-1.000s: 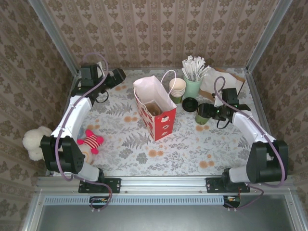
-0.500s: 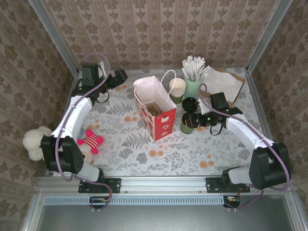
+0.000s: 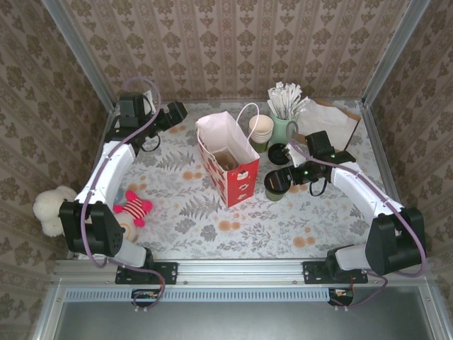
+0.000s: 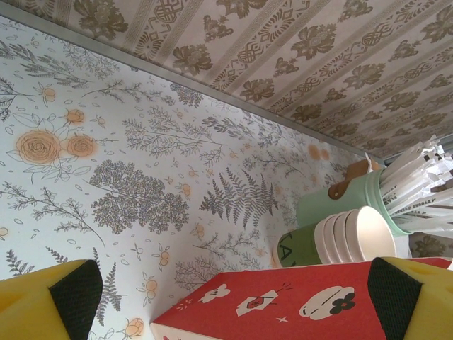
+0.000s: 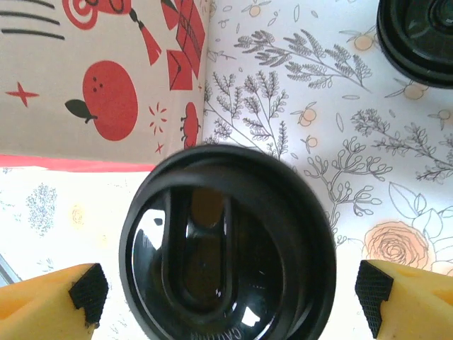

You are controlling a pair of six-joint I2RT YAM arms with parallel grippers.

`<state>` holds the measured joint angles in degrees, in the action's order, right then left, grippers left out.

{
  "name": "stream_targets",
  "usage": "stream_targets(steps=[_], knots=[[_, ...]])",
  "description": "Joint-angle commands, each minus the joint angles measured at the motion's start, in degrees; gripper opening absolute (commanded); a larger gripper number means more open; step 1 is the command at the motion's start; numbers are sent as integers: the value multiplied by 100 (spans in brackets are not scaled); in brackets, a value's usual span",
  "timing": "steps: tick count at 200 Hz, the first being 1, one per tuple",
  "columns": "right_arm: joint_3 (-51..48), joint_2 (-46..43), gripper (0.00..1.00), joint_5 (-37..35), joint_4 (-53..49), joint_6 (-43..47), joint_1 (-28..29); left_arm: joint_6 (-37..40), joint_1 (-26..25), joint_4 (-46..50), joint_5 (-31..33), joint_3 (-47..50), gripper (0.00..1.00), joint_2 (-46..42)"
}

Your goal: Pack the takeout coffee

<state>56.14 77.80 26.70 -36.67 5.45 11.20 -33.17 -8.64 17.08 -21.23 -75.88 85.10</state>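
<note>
Dark green paper coffee stands upright on the floral worktop, long axis vertical, glossy round black lid up, just beside the red bag. The right pincer straddles the lid, open, pads clear. The left pincer gapes, empty.

Left arm and right arm extended, jaws wide apart.

The red bag blocks the takeout coffee on its left. Cream cups and a stirrer cup crowd the far side. The near surface offers open room.
</note>
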Motion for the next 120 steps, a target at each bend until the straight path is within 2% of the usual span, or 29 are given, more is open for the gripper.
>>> stream_targets(steps=[1,24,32,68,93,120], knots=[[208,-26,94,-235,-216,-16,47,135,-40,-57,3,-68,100,-111],[147,-10,95,-388,-172,-46,84,161,-41,-34,40,-63,100,-108],[156,3,100,-493,-166,-115,107,169,-35,-22,40,-73,100,-100],[333,-41,100,-883,-174,-675,381,225,-28,114,125,-108,100,-101],[559,41,100,-1574,-498,-1349,711,180,-32,156,237,-46,100,-121],[911,135,100,-2453,-1006,-2765,905,186,-23,206,287,-41,100,-87]])
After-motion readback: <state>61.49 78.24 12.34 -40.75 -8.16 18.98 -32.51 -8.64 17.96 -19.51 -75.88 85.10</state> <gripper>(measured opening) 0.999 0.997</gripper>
